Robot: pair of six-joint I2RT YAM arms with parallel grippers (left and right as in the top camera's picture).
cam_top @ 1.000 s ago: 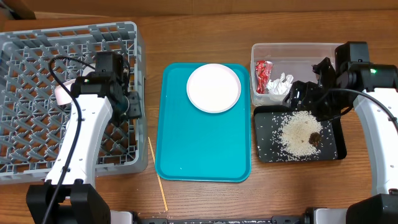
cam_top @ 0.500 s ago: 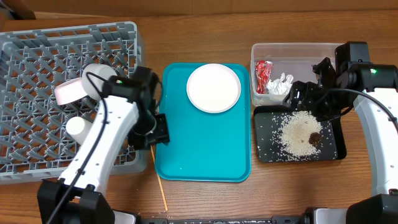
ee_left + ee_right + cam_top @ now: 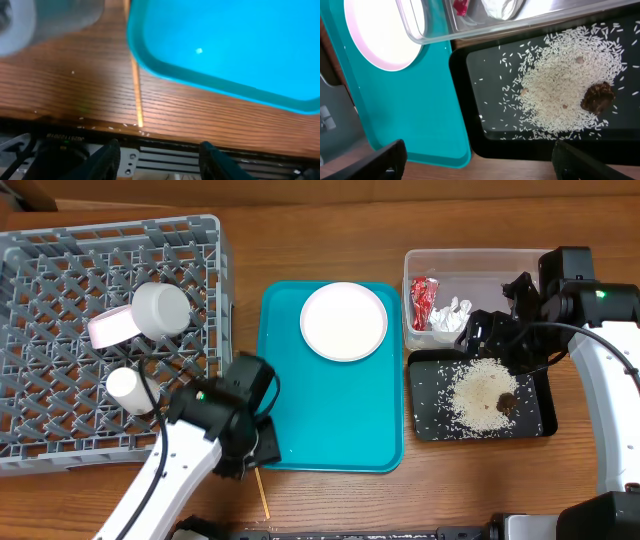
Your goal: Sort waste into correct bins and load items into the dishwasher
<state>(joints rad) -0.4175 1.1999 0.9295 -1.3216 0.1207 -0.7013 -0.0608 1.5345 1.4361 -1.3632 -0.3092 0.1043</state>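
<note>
Hovering low w/ jaws apart, left gripper [image 3: 159, 157] faces a chopstick [image 3: 136, 87] flat on the table [image 3: 75, 95], seemingly touching the teal tray [image 3: 165, 75]; fingers could skid off thin wood or shove the tray. Right gripper [image 3: 482, 162] gapes over black tray [image 3: 485, 134].

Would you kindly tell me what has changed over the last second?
The left end effector swung off the dish rack toward the table's front edge, now open over the chopstick beside the teal tray, uncovering the cup. The right end effector, plate and rice stayed put.
</note>
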